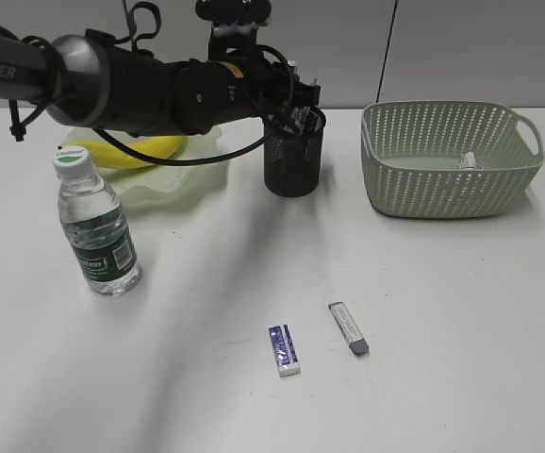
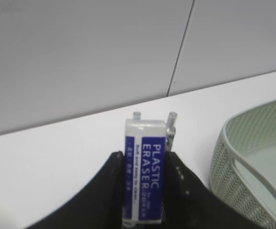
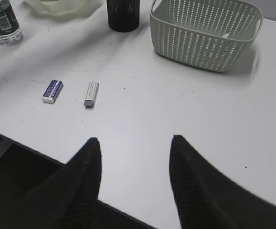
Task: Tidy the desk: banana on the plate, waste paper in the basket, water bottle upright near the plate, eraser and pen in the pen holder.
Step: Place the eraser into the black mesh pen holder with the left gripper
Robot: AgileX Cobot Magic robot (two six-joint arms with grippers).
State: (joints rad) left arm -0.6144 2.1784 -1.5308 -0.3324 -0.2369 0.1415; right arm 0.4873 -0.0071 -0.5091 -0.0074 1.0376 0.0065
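My left gripper [image 1: 296, 102] is shut on a blue-and-white eraser [image 2: 145, 167] and holds it just above the black mesh pen holder [image 1: 293, 156]. Two clear pen tips [image 2: 172, 117] show behind the held eraser. A second blue eraser [image 1: 284, 349] and a grey-and-white eraser-like block [image 1: 348, 328] lie on the desk [image 1: 442, 311] at the front. The banana [image 1: 131, 151] lies on the wavy green plate [image 1: 173, 181]. The water bottle [image 1: 98, 231] stands upright in front of the plate. The waste paper [image 1: 469, 162] lies inside the basket [image 1: 452, 156]. My right gripper [image 3: 135, 140] is open and empty over the desk's front edge.
The left arm stretches from the back left across the plate to the pen holder. In the right wrist view the basket [image 3: 205, 33], pen holder [image 3: 122, 14], bottle [image 3: 2, 21] and both small blocks [image 3: 52, 91] [image 3: 91, 93] lie ahead of my jaws.
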